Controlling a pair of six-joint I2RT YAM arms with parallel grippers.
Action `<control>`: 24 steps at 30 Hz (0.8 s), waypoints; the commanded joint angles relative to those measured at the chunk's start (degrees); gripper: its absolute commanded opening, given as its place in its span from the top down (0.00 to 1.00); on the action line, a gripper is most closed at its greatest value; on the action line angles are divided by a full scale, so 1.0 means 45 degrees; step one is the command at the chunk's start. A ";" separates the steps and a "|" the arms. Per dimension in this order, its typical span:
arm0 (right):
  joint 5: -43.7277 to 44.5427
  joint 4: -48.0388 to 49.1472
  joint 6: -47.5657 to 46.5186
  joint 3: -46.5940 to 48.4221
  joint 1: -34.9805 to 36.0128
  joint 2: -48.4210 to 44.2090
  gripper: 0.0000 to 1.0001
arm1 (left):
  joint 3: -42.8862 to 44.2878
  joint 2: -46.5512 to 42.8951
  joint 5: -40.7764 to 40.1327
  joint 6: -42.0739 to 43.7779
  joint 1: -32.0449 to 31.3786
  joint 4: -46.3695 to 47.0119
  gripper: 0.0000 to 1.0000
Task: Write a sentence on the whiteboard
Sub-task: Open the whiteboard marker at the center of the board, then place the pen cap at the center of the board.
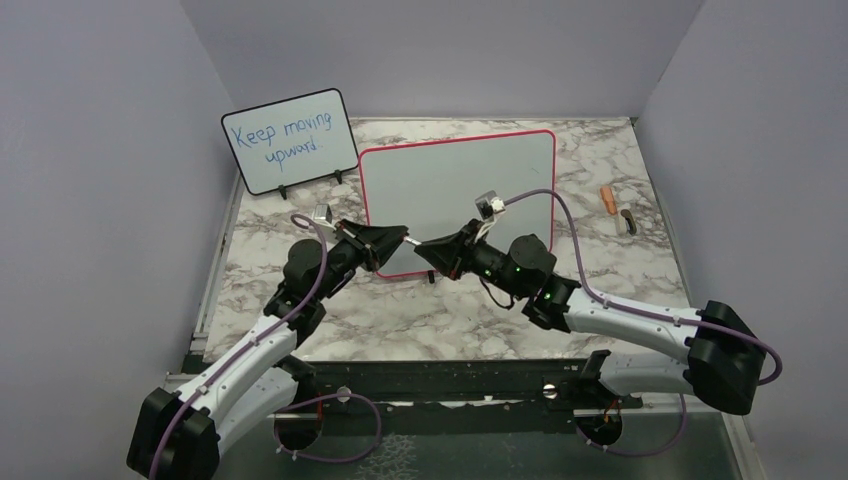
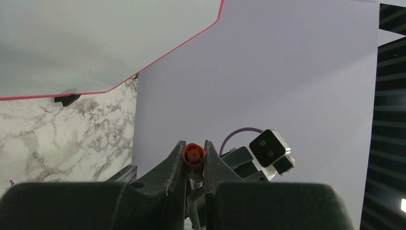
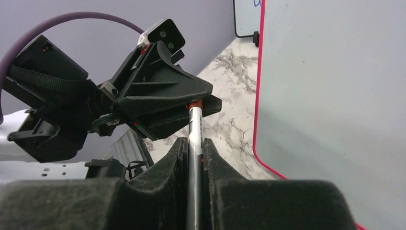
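Note:
The whiteboard (image 1: 460, 195) with a red-pink frame stands blank at the middle back; no sentence shows on it. It also shows in the left wrist view (image 2: 95, 43) and the right wrist view (image 3: 335, 96). My two grippers meet tip to tip in front of its lower left corner, with a marker (image 1: 410, 241) between them. My left gripper (image 1: 392, 243) is shut on the marker's orange cap (image 2: 194, 154). My right gripper (image 1: 428, 249) is shut on the marker's grey barrel (image 3: 194, 122).
A smaller black-framed board (image 1: 290, 140) with blue writing "Keep moving upward." stands at the back left. A small orange piece (image 1: 607, 199) and a dark piece (image 1: 628, 221) lie on the marble table at the right. Purple walls close in on three sides.

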 commanded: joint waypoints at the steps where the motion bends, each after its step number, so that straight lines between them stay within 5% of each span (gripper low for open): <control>1: -0.0394 0.0520 -0.0183 -0.0317 -0.0087 -0.0664 0.99 | -0.0608 -0.0364 -0.1310 -0.0875 0.0042 0.0256 1.00; 15: -0.0123 -0.1339 -0.1166 -0.1273 -0.0078 -0.2715 0.99 | -0.1117 -0.1425 -0.4342 -0.0468 0.0044 0.0228 1.00; 19: 0.0650 -0.2237 -0.1822 -0.1190 -0.0083 -0.3337 0.99 | -0.0610 -0.1415 -0.4580 0.1461 0.0066 -0.0749 1.00; 24: 0.1477 -0.3637 -0.2801 -0.0873 -0.0084 -0.4107 0.99 | 0.2390 -0.0649 -0.5247 0.6067 0.0078 -0.5643 1.00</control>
